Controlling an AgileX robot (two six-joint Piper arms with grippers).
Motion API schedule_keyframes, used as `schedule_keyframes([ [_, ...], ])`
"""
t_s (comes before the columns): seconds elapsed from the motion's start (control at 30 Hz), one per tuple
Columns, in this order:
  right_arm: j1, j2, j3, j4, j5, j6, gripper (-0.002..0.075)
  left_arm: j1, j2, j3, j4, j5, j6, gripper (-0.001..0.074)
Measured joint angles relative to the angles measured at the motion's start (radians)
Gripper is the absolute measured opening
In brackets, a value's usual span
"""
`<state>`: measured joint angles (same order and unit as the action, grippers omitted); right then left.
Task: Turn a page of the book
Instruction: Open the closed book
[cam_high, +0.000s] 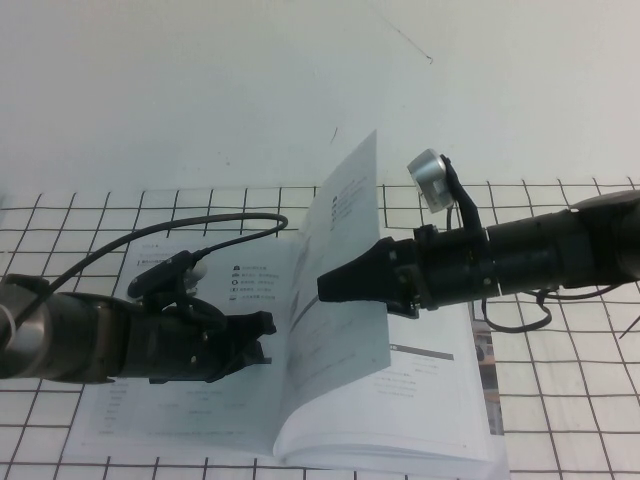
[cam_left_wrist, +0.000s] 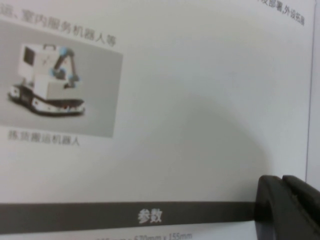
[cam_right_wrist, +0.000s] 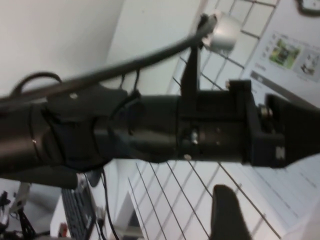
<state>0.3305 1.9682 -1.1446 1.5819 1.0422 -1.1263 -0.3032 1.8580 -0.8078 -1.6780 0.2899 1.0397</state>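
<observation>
A: Page: where?
B: Upright above the book spine, edge-on against my right gripper, tips together behind it, nearer. My left gripper rests on left leaf; closure unreadable.

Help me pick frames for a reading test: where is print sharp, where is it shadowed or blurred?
Left wrist view: soft focus, a broad shadow on the book near the left gripper. High view: the raised page shades the spread beneath, the right gripper at it, print tiny. Right wrist view: the arm fills it, print blurred.
</observation>
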Motion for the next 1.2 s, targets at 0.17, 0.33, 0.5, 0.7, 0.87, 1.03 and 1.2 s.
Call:
schedule_keyframes([
  [0.17, 0.02, 0.0, -0.022, 0.065, 0.008, -0.029, 0.0384, 0.0, 0.0, 0.0, 0.0, 0.002, 0.007, -0.0004],
  [0.33, 0.075, 0.0, -0.101, 0.076, 0.003, -0.035, 0.0384, 0.0, -0.002, 0.0, 0.0, 0.004, 0.01, -0.0004],
  [0.5, 0.101, 0.0, -0.145, 0.071, -0.032, -0.035, 0.0384, 0.0, -0.053, 0.008, 0.017, -0.049, 0.018, -0.0003],
  [0.7, 0.103, 0.0, -0.15, 0.067, -0.069, -0.035, 0.0384, 0.0, -0.205, 0.011, 0.035, -0.106, 0.022, -0.0003],
  [0.87, 0.103, 0.0, -0.15, 0.064, -0.081, -0.036, 0.0386, 0.0, -0.322, 0.03, 0.061, -0.139, 0.022, -0.0003],
  [1.03, 0.103, 0.004, -0.15, 0.064, -0.086, -0.039, 0.0386, 0.0, -0.456, 0.093, 0.096, -0.144, 0.02, -0.0003],
  [1.2, 0.103, 0.032, -0.15, 0.067, -0.086, -0.039, 0.0386, 0.012, -0.58, 0.165, 0.102, -0.151, 0.016, -0.0003],
])
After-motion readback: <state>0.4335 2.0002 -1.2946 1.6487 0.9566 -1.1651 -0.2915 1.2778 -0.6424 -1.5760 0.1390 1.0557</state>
